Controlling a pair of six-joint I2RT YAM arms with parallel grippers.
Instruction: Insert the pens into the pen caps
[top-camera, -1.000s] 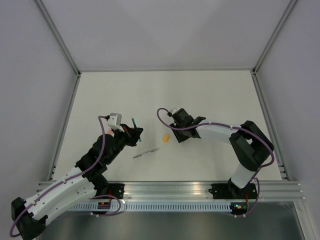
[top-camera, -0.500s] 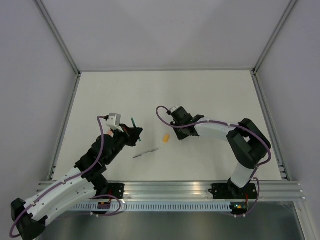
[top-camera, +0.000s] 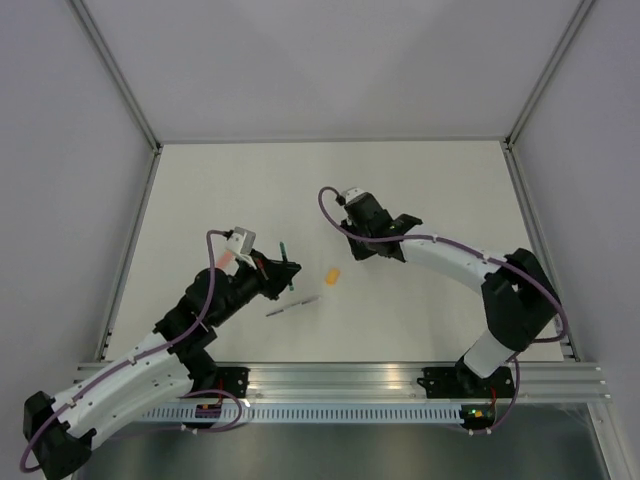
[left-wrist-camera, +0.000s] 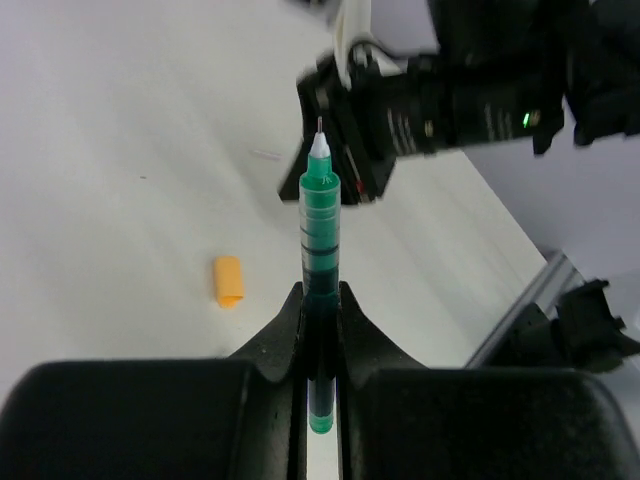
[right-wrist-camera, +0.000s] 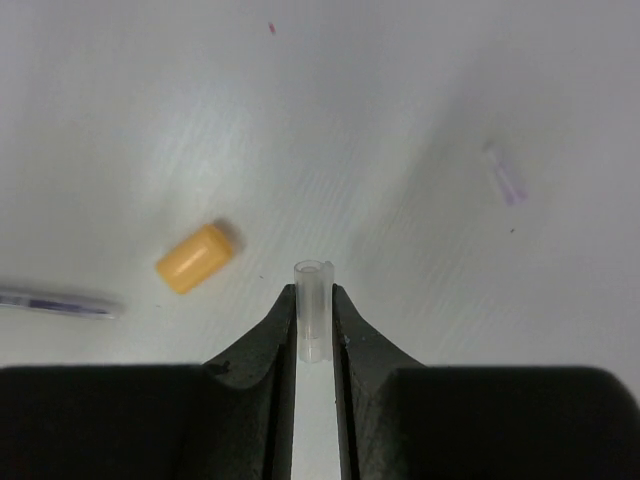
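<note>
Left end effector (left-wrist-camera: 320, 305) pinched green pen (left-wrist-camera: 320, 215) by lower barrel, with white tip pointing toward right end effector (right-wrist-camera: 313, 305). Pen stood clear of worktop (top-camera: 430, 190).

Right end effector was pressed onto clear cap (right-wrist-camera: 313, 278), with open mouth facing outward past fingertips.

Orange cap (right-wrist-camera: 196, 257) lay on worktop between the two end effectors, touching neither.

Grey pen (top-camera: 292, 306) lay loose near orange cap, on side nearer left end effector.

Second pale cap (right-wrist-camera: 505, 172) lay apart, toward right of right wrist view.

Green pen (left-wrist-camera: 320, 225): glossy see-thru plastic; pale cap (right-wrist-camera: 313, 318): clear plastic; orange cap (right-wrist-camera: 196, 257) & table (top-camera: 420, 190): matt.
</note>
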